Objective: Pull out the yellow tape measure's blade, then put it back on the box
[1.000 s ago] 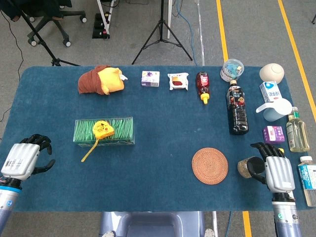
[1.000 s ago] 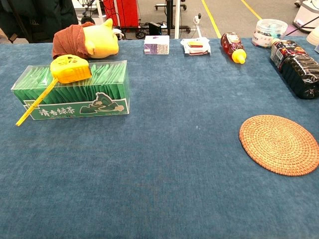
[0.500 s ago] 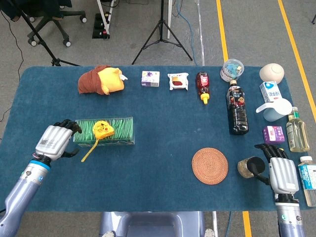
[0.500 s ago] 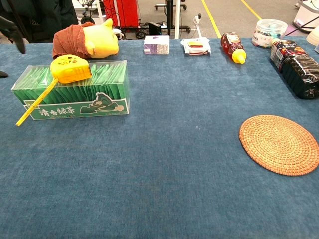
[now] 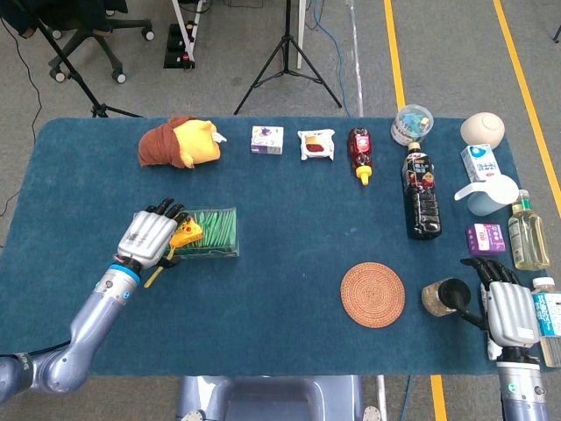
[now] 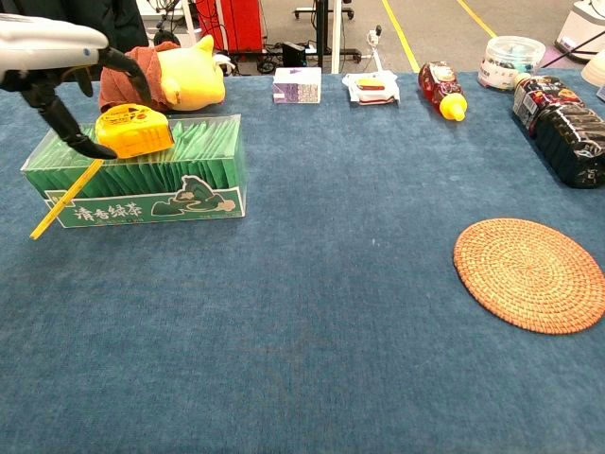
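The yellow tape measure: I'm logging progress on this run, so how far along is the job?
Early on. The yellow tape measure sits on the green tea box, with a short length of blade already hanging over the box's front. In hand: the left hand is over the box with its fingers open around the case, no grip visible. The right hand is beside a small cup. Left: pulling the blade and setting the tape measure back.

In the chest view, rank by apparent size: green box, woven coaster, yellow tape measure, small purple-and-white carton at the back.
1. green box
2. woven coaster, though it sits nearer the camera
3. yellow tape measure
4. purple-and-white carton, farthest back, so its true size is unsure
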Robot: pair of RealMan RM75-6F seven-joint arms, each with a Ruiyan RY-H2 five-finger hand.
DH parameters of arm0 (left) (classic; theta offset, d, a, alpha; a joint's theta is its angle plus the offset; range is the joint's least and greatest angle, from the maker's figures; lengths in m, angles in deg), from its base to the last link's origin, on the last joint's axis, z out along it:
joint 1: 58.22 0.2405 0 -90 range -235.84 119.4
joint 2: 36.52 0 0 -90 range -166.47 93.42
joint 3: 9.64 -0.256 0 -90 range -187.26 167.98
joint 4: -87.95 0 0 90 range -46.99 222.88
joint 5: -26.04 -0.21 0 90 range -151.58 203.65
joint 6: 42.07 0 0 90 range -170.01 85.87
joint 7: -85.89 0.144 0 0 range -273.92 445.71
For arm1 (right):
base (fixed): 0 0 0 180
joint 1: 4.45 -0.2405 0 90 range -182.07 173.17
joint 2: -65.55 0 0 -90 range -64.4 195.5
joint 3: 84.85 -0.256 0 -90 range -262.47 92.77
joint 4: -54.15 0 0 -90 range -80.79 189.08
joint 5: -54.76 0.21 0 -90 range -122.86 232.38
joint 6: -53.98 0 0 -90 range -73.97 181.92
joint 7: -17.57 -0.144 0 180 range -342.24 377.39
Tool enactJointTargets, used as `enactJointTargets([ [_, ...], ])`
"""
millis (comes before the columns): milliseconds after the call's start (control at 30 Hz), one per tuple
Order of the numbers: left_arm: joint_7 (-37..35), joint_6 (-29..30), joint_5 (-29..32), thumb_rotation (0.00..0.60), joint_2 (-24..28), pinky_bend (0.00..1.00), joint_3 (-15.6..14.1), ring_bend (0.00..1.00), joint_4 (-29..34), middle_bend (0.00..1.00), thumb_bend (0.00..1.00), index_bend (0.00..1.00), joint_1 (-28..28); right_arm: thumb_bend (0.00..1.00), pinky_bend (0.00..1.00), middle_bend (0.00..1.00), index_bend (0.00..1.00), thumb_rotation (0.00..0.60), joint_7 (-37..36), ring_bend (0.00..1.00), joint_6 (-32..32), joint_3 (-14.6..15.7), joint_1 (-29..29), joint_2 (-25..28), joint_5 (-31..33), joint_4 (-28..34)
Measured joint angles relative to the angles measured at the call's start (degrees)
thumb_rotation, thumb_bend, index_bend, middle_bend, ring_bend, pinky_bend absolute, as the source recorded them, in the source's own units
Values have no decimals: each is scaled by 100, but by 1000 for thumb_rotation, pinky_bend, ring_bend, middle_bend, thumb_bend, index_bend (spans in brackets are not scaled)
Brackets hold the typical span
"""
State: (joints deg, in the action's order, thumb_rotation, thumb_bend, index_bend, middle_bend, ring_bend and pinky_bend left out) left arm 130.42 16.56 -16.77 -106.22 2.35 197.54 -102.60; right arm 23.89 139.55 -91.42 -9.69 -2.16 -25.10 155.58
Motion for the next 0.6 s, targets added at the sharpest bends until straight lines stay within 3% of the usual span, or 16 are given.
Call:
enactJointTargets([
  [267, 106, 99, 424, 600, -381, 247, 34, 77, -476, 175, 190, 225, -425, 403, 238, 275, 253, 538, -116, 221, -54, -18, 26, 30, 96, -52],
  [600, -59, -16, 664, 600, -272, 247, -129, 76, -705, 176, 189, 225, -561, 402, 238, 275, 252, 537, -37, 221, -47, -26, 37, 56, 100, 92],
])
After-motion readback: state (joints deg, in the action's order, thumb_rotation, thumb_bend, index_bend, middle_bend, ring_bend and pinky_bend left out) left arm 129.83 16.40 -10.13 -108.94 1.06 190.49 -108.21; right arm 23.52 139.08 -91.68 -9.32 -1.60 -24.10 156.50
